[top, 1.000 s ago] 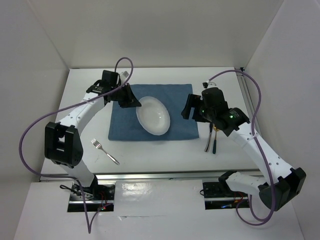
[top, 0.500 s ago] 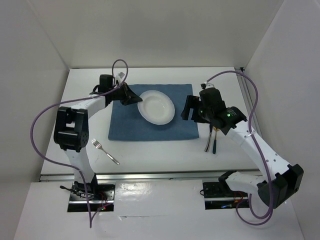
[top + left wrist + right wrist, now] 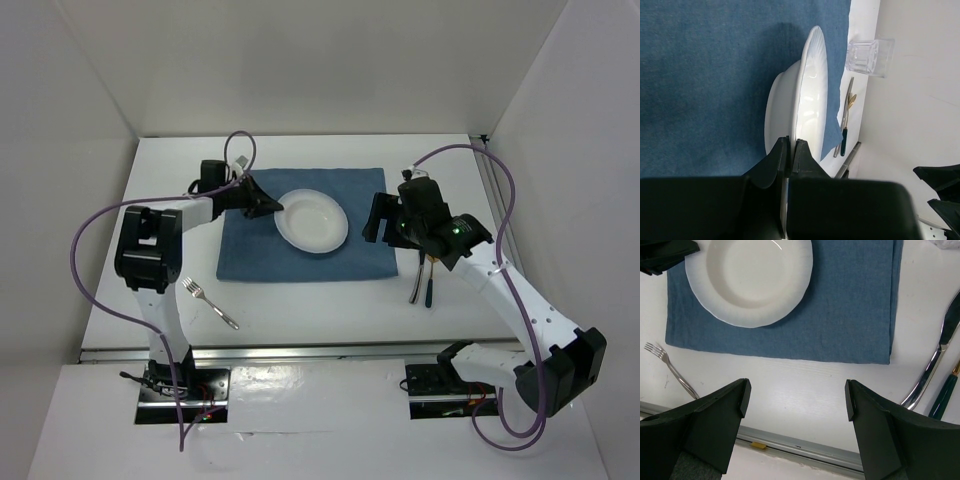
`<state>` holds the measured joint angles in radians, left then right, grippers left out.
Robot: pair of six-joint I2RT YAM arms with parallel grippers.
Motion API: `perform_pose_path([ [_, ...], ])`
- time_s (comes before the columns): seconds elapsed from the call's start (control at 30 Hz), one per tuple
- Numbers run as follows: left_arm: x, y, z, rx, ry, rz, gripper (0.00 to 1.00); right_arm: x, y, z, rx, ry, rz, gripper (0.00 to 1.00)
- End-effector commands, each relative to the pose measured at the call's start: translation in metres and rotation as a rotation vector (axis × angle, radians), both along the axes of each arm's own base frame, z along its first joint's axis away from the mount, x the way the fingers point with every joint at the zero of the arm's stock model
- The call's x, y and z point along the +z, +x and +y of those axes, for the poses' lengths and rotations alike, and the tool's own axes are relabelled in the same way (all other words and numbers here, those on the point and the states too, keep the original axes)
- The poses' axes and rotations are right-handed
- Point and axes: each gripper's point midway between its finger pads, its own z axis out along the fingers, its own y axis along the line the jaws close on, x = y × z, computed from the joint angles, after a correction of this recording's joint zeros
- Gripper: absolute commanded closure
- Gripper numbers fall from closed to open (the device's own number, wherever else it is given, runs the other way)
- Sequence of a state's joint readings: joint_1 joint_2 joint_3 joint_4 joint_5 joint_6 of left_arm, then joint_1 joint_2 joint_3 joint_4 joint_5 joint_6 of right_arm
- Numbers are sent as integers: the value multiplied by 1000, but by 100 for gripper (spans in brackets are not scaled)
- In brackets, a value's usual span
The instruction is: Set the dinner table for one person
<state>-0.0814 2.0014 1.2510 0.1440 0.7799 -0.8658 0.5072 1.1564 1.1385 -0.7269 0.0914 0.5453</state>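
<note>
Plate [image 3: 315,222] pinched at rim by left tool [image 3: 791,145], right tool [image 3: 796,390] wide above dinner table [image 3: 320,300]

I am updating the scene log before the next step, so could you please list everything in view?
table: one, white, under everything.
cloth mat: one, blue, middle of the table.
plate: one, white, on the mat.
fork: one, silver, on the table by the mat's near left corner.
knife: one, silver, on the table right of the mat.
green-handled utensil: at least one, dark green, beside the knife.
glass: one, clear, on the table off the mat, near the knife.
left gripper: one, black, shut on the plate's rim.
right gripper: one, black, open, above the mat's right edge.
</note>
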Motion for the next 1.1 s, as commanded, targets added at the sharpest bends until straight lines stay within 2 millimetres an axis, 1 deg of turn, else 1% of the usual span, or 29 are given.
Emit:
perform_pose_path([
  [0.0, 13, 12, -4, -56, -34, -59, 98, 2, -3, -1, -7, 4, -2, 12],
  [0.03, 4, 10, -2, -58, -10, -20, 93, -1, -5, -1, -7, 0, 6, 12],
  [0.07, 6, 13, -2, -63, -3, -20, 89, -1, -5, -1, -7, 0, 6, 12],
  [0.1, 5, 13, -1, -60, 7, -12, 81, -1, -5, -1, -7, 0, 6, 12],
  [0.13, -8, 9, 1, -59, 28, 30, 77, -1, -5, -1, -13, 6, 9, 12],
  [0.2, -9, 11, 4, -48, 59, 39, 69, -5, -6, -2, -13, 1, 17, 12],
  [0.23, -12, 10, 6, -47, 71, 49, 51, -5, -6, -2, -13, 1, 17, 12],
  [0.27, -13, 7, 6, -47, 72, 66, 49, -5, -5, -3, -20, -4, 14, 12],
  [0.33, -19, 10, 11, -21, 113, 76, 32, -5, -2, -11, -55, -14, -33, 12],
  [0.4, -12, 9, 16, -9, 158, 73, 13, -9, 7, -34, -148, -65, -61, 8],
  [0.43, -9, 10, 19, -2, 179, 70, 11, -12, 10, -39, -167, -71, -51, 8],
  [0.47, -3, 17, 26, 19, 230, 37, 9, -15, 19, -44, -186, -88, -36, 8],
  [0.5, 12, 18, 30, 33, 255, 11, 9, -12, 30, -59, -239, -76, -32, 7],
  [0.53, 16, 16, 38, 55, 313, 12, 9, -15, 35, -67, -253, -76, -21, 7],
  [0.57, 30, 19, 43, 72, 341, -16, 9, -13, 50, -85, -316, -59, -28, 6],
  [0.6, 55, 17, 48, 93, 367, -66, 9, -9, 57, -87, -311, -28, -36, 6],
  [0.63, 63, 10, 54, 107, 398, -61, 9, -8, 64, -94, -329, -13, -45, 6],
  [0.67, 76, 12, 64, 143, 452, -101, 8, -10, 70, -100, -338, -7, -49, 6],
  [0.7, 90, 8, 64, 154, 473, -132, 8, -7, 85, -114, -380, 5, -61, 6],
  [0.73, 100, 2, 69, 174, 489, -144, 8, -9, 91, -121, -396, 11, -54, 6],
  [0.77, 126, -7, 70, 186, 519, -210, 8, -13, 98, -128, -407, 8, -46, 6],
  [0.8, 129, -16, 67, 182, 526, -220, 8, -22, 111, -144, -447, 9, -25, 6],
  [0.83, 133, -25, 69, 184, 538, -226, 8, -26, 118, -147, -451, 18, -18, 6],
  [0.87, 151, -37, 67, 187, 529, -269, 9, -32, 124, -149, -445, 18, -16, 6],
  [0.9, 142, -48, 66, 181, 520, -249, 9, -41, 138, -153, -454, 21, -27, 8],
  [0.93, 140, -56, 67, 181, 520, -247, 9, -41, 147, -153, -454, 22, -33, 8],
  [0.97, 140, -65, 61, 166, 498, -240, 9, -58, 155, -161, -476, 6, 7, 10],
  [1.0, 140, -73, 57, 159, 491, -238, 9, -50, 160, -164, -487, 0, -15, 11],
  [1.07, 135, -92, 55, 146, 491, -236, 9, -65, 171, -175, -512, -7, 19, 17],
])
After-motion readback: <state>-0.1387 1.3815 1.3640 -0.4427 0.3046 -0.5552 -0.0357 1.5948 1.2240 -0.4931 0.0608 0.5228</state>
